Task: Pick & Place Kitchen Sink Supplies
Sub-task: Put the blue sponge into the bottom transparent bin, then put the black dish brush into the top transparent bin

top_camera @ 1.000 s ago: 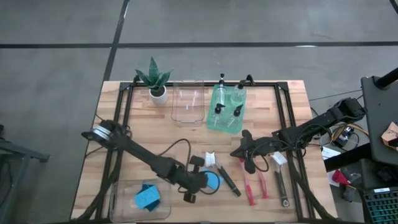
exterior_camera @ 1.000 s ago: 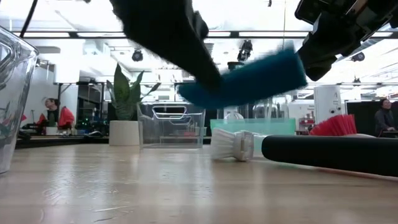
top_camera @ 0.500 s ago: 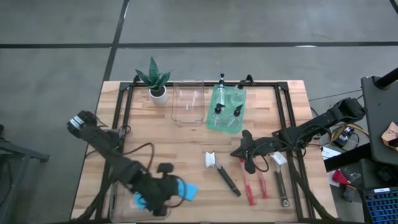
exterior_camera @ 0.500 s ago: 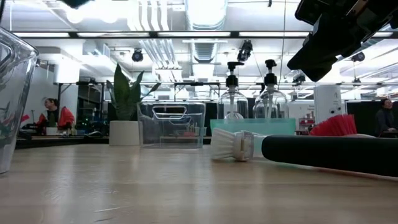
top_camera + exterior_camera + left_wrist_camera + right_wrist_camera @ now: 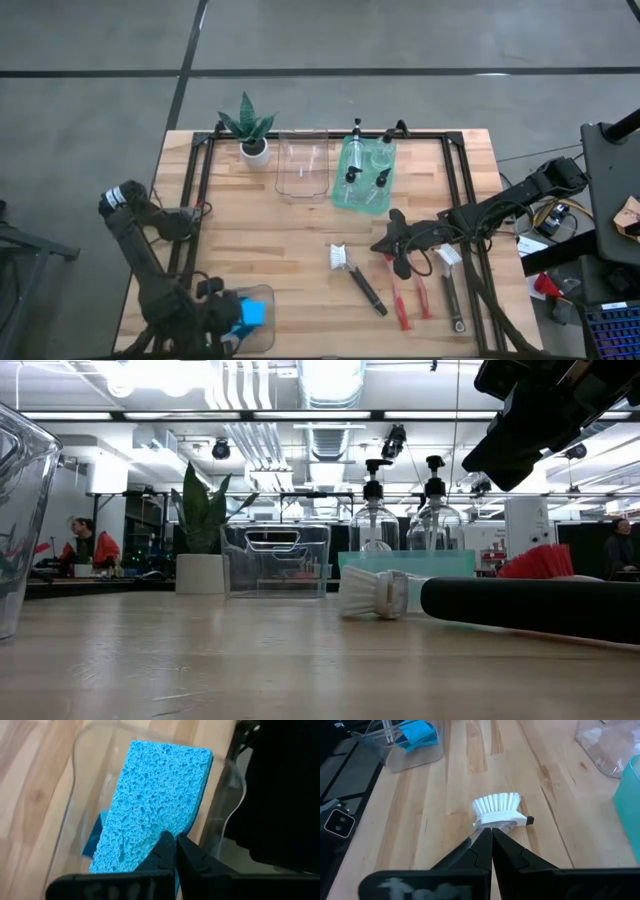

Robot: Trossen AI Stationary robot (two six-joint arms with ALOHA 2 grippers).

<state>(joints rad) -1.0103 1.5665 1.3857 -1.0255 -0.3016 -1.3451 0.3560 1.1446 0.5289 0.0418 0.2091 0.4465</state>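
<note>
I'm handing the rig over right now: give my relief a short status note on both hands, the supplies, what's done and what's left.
Left hand: shut on the light blue sponge, over the clear bin at the near left corner; another sponge already lies inside.
Right hand: shut, empty, hovering by the brushes.
Done: bottles stand in the green bin.
Left: release the sponge; black brush, two red brushes and another brush lie on the table.

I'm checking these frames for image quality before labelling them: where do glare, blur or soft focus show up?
Low view: bright ceiling lights blow out to white, and the near black brush handle looks soft. Left wrist view: the light blue sponge is sharp, while the clear bin's rim catches glare. Right wrist view: the white brush head is crisp; the far bin is softer. High view: evenly lit.
</note>
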